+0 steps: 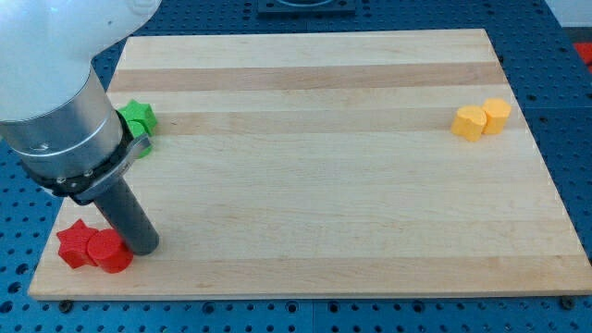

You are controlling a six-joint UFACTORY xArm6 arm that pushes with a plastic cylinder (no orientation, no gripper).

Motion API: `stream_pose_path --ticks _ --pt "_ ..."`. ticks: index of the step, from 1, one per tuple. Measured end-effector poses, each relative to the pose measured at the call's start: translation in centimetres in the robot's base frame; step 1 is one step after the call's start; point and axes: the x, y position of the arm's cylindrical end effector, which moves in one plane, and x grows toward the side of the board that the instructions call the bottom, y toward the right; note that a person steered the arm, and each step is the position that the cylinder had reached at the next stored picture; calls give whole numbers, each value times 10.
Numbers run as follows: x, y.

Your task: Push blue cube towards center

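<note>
No blue cube shows in the camera view; the arm's large body covers the board's left side and may hide things there. My tip [141, 247] rests on the wooden board [314, 185] at the lower left. It touches, or nearly touches, the right side of a red cylinder [110, 252]. A red star-shaped block [75, 244] sits just left of that cylinder.
Green blocks [139, 118] sit at the left edge, partly hidden by the arm. A yellow heart-like block [469, 122] and a yellow hexagonal block [497, 115] sit side by side near the right edge.
</note>
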Motion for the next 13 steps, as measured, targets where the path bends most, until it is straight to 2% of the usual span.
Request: stream_pose_path --ticks 2,3,5,7,9,10,11,12,13 --pt "-1 15" --pt "-28 71" --pt "-127 158" --pt "-188 205" --pt "-255 153" --pt "-286 102" --pt "-292 31" --pt "-281 -36" --pt "-249 -100"
